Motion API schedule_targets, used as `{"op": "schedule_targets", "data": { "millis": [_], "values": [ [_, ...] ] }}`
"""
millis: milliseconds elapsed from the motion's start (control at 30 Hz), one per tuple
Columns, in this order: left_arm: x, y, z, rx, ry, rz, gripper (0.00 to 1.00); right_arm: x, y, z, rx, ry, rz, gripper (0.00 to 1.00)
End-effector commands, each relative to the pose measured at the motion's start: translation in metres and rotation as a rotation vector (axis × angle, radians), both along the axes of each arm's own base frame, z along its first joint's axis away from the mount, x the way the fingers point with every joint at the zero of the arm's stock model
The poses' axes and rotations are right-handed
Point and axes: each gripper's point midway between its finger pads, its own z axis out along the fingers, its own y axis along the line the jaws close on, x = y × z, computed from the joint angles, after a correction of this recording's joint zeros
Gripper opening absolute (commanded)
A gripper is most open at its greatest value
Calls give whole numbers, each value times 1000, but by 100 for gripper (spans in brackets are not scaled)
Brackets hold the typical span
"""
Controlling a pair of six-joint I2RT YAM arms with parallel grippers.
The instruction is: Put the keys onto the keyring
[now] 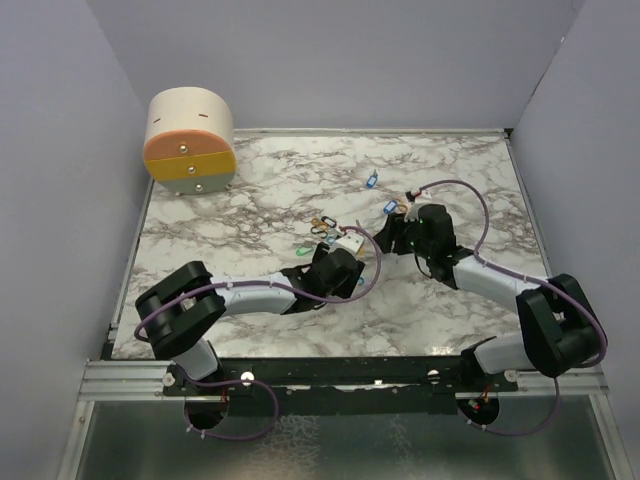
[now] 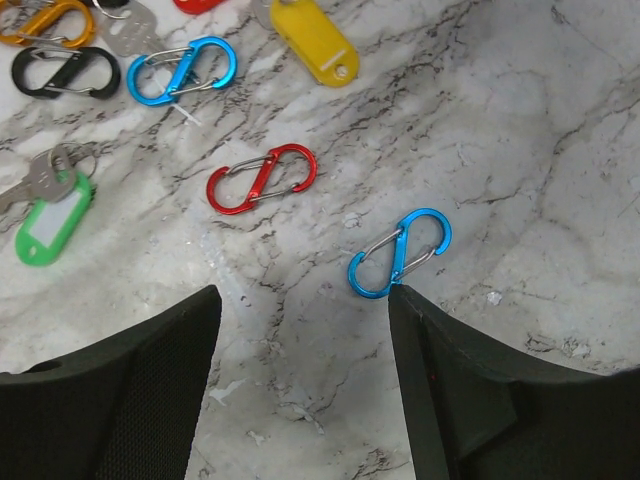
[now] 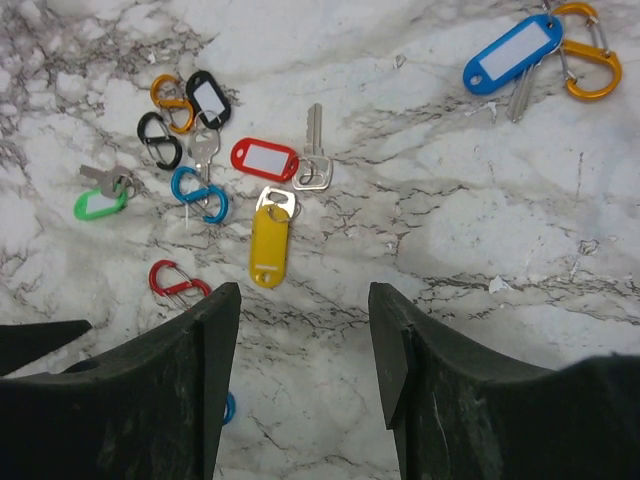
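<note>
The left gripper [image 2: 302,296] stands open over the marble tabletop [image 2: 520,120] with nothing between its jaws. A blue S-shaped carabiner [image 2: 400,253] lies flat right at one fingertip, touching or nearly so, and a red carabiner [image 2: 261,178] lies a little beyond. The right gripper [image 3: 302,290] is likewise parted and empty, aimed toward the yellow-tagged key [image 3: 269,248], with the red-tagged key [image 3: 265,159] and green-tagged key [image 3: 100,204] in the cluster behind. Off to one side a blue-tagged key [image 3: 512,55] seems already joined to an orange carabiner [image 3: 588,50]. I judge this the pickup step for another pair: one arm must pinch a clip, the other a key, then thread it through the gate.
</note>
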Motion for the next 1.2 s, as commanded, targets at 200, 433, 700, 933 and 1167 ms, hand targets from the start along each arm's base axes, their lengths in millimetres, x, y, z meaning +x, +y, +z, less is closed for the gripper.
{"op": "schedule_targets", "data": {
  "millis": [200,433,700,933,1167],
  "values": [
    [-15,-37,-6,-30,-11,-282,70,5,-29,34,1,-102,-177,58],
    [-22,-49,-10,-30,7,-378,70,2,-34,48,7,-136,-199,58],
    [-18,-50,-27,12,31,-366,70,2,-36,53,9,-148,-203,58],
    [-16,-53,-32,15,37,-359,70,1,-35,53,12,-150,-199,58],
    [-21,-60,-38,4,82,-378,70,2,-35,54,11,-153,-202,58]
  ]
}}
